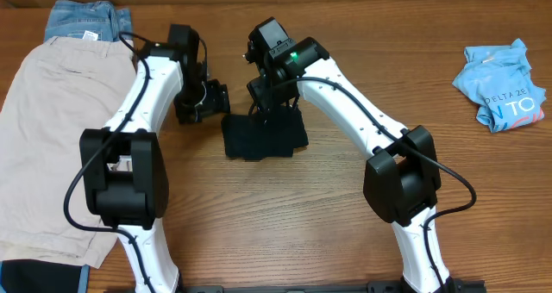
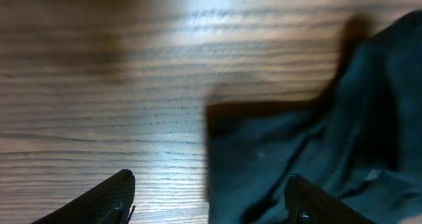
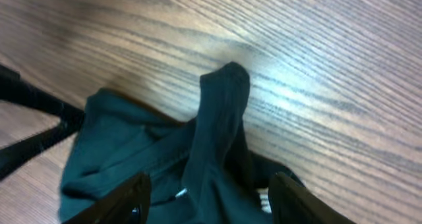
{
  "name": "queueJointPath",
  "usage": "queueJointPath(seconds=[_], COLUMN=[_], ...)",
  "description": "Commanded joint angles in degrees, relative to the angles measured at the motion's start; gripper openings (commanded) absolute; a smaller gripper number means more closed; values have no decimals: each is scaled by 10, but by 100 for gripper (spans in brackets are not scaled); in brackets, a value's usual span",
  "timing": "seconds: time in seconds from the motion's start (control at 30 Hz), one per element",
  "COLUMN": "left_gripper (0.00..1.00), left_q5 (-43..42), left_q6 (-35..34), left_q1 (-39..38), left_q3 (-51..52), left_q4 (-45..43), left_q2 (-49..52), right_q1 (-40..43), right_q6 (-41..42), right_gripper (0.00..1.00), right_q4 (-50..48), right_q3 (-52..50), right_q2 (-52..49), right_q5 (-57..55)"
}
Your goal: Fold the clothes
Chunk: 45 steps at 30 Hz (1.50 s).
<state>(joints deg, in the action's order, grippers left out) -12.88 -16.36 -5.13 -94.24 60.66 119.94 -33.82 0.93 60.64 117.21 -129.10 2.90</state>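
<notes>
Table: wood, both arms reaching in toward the middle. Biggest cloth is the beige shorts, spread flat along your left edge; the blue denim pokes out from under their far end, so that side reads as a stack for laid-out pieces. Light-blue printed tee sits crumpled at the far right, well apart from both arms, apparently unfolded and waiting. Black T-shirt lies mid-table as a compact dark rectangle, and the right wrist hangs over its far edge, the left beside its left end. I judge this to be a late fold on that piece. Left gripper: jaws spread wide and released, one finger over bare wood and the other over black cloth, so it straddles the shirt's square corner, likely lined up to take that edge. Right gripper: fingers also apart, with a raised fold of the shirt standing up between and beyond them. No pad visibly presses it, so read this hand as let go rather than pinching. That fold is loose and will need flattening, or your rectangle will not lie neat.
</notes>
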Motion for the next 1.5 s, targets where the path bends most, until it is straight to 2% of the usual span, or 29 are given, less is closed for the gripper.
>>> queueJointPath(seconds=[0.0,0.27,0.37,0.43,0.47,0.5,0.57,0.73,0.93,1.13,1.27,1.47], left_gripper=[75,74,74,74,74,75,75,75,75,75,75,75], left_q5=[-7,13,12,13,12,12,12,13,13,13,13,13], left_q6=[-4,-15,-17,-19,-19,-19,-19,-21,-21,-26,-26,-26], left_q1=[2,1,1,1,1,0,0,-2,-2,-2,-2,-2], left_q3=[40,102,117,122,124,125,125,125,125,125,125,125], left_q4=[-24,-89,-105,-107,-108,-108,-108,-113,-117,-123,-123,-125], left_q2=[15,15,15,15,15,15,15,15,15,15,15,15], right_q1=[2,2,2,2,2,2,1,1,-13,-25,-25,-26], right_q6=[-14,-27,-27,-27,-27,-27,-27,-51,-204,-345,-365,-353], right_gripper=[61,58,46,28,14,9,4,4,7,6,7,12], right_q4=[-27,-77,-81,-81,-79,-78,-75,-49,-11,47,77,50], right_q3=[-34,-85,-99,-106,-108,-108,-105,-85,-72,-72,-74,-88], right_q2=[10,10,10,9,9,9,13,66,141,158,148,111], right_q5=[-13,10,11,11,13,13,18,60,194,290,306,306])
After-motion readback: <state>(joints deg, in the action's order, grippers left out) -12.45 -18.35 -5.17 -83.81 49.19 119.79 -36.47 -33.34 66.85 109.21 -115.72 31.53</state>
